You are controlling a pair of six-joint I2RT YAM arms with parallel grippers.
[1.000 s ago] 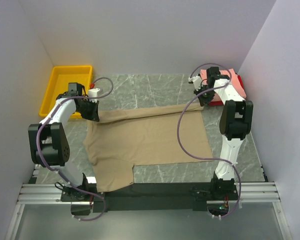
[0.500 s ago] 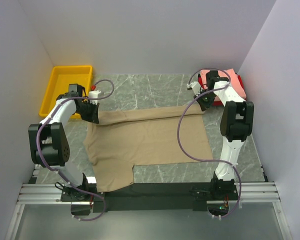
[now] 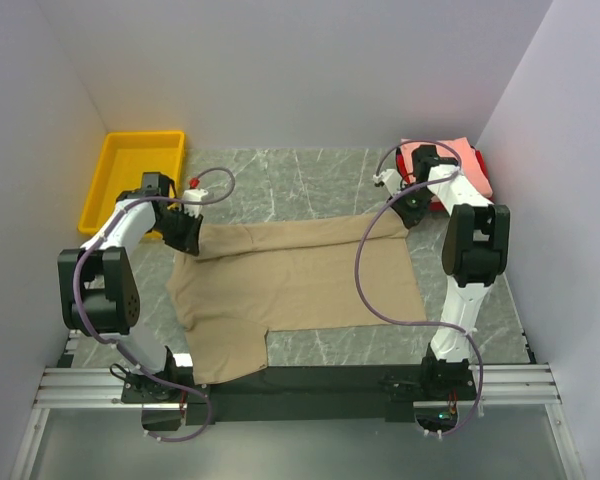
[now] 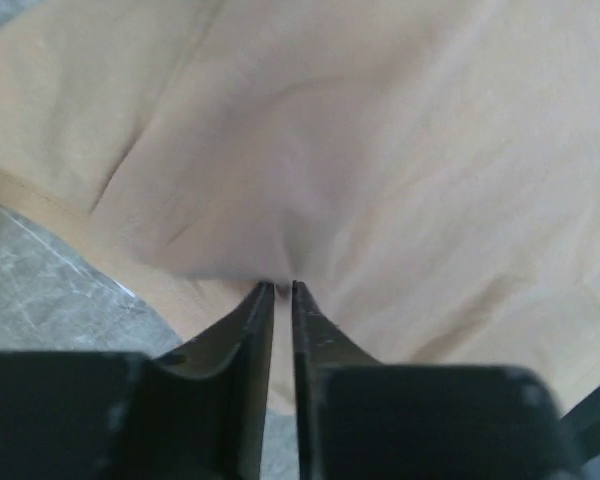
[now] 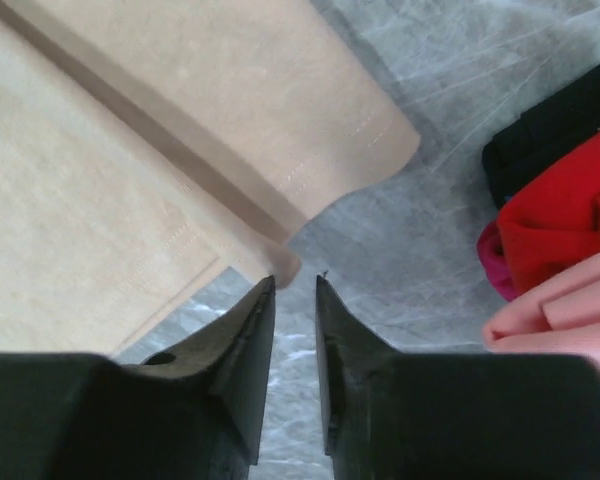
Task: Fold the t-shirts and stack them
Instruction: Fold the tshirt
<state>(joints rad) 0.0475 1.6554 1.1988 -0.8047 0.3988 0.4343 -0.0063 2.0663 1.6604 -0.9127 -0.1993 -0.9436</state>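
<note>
The tan t-shirt (image 3: pixel 300 280) lies spread on the marble table, its far edge folded over in a narrow band. My left gripper (image 3: pixel 187 238) is shut on the shirt's far left corner; in the left wrist view (image 4: pixel 278 287) the cloth (image 4: pixel 380 150) is pinched between the tips. My right gripper (image 3: pixel 410 213) is at the far right corner. In the right wrist view (image 5: pixel 295 282) its jaws are slightly apart with only marble between them, and the folded tan corner (image 5: pixel 280 262) lies just past the left fingertip. The salmon pink shirt (image 3: pixel 465 155) lies folded on the red shirt (image 3: pixel 480 185) at the far right.
A yellow bin (image 3: pixel 110 165) stands at the far left against the wall. In the right wrist view the red shirt (image 5: pixel 560 210) and pink shirt (image 5: pixel 570 310) lie close to the right, with a black cloth (image 5: pixel 560 120) beyond them. Walls enclose three sides.
My left gripper has moved slightly nearer with the shirt's far left corner. My right gripper has shifted slightly toward the near side at the far right corner.
</note>
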